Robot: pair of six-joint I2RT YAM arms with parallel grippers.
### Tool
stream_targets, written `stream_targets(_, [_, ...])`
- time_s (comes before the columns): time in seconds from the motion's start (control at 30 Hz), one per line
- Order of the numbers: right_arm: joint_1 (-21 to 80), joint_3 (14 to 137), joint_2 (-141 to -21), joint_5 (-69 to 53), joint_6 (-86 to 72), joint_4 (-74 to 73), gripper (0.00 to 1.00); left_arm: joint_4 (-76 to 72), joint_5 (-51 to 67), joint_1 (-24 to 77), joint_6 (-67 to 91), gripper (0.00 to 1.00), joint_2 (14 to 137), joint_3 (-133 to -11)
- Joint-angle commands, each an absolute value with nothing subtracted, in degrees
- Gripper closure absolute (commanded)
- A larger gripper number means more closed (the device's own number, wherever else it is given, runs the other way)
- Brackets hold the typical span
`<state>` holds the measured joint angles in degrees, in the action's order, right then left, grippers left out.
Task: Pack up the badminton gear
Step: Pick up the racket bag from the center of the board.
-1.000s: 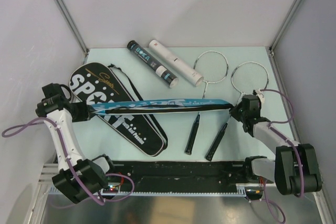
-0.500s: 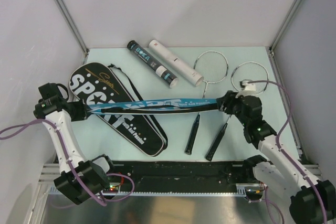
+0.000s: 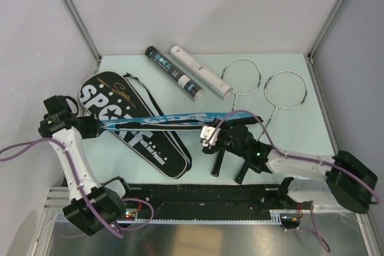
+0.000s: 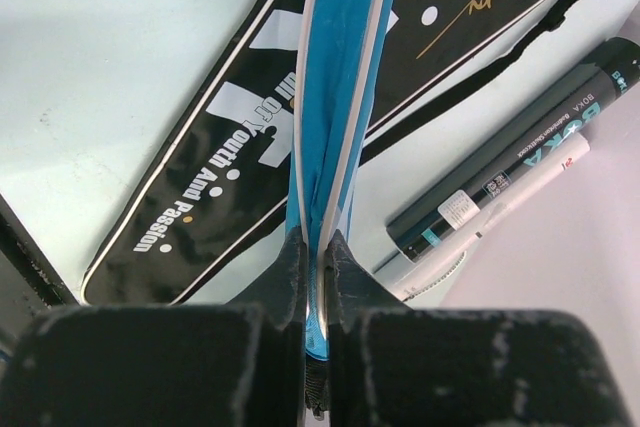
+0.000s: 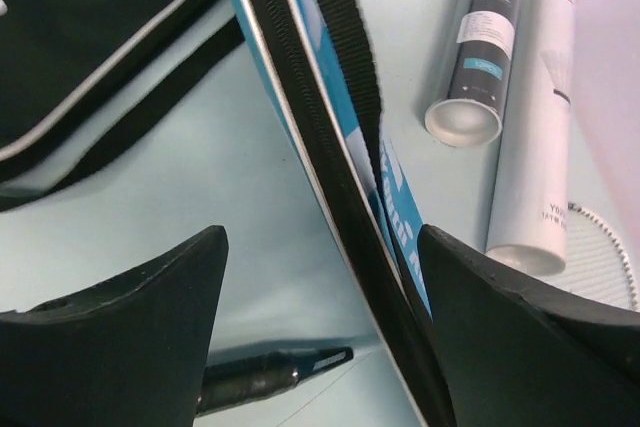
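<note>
My left claw is clamped narrow on the end of the blue SPORT bag, just as it was a second ago, and it has barely shifted. From there the blue bag runs rightward on edge across the black SPORT bag, which lies flat on the bench where it lay before. Behind them, the black tube and the white tube rest side by side at the back and have not moved.

The real change is on my right. A second ago my right claw was pinched on the far right tip of the blue bag. It has since let go, spread wide and slid left to about the bag's middle. The bag's zipped edge and black strap now pass between its open fingers, close to the right one, though I cannot tell whether they touch. The bag's right tip still shows just above my wrist.

The left-hand racket and the right-hand racket lie where they were. The right-hand one's head is now uncovered, while my forearm crosses over both black handles.
</note>
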<state>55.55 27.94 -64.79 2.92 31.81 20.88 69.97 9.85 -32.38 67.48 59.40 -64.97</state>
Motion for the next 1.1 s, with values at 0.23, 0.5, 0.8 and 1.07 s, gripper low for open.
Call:
stream_targets(0.23, [55.86, 40.63, -86.16, 4.14, 47.73, 33.69, 0.42, 68.14, 9.90, -33.12, 66.45, 0.82, 58.02, -66.57])
stream_targets(0.5, [56.69, 43.87, -81.10, 9.88, 40.51, 30.16, 0.99, 67.89, 6.55, -32.76, 60.37, 0.35, 59.77, -74.45])
stream_targets(0.8, [52.08, 52.74, -73.55, 8.64, 22.38, 11.26, 1.00, 67.20, -2.86, -29.72, 52.83, 0.15, 58.92, -82.20])
stream_targets(1.07, [47.39, 60.44, -72.94, 4.91, 8.43, 1.51, 1.00, 66.97, -11.12, -23.32, 52.35, 0.21, 56.28, -77.81])
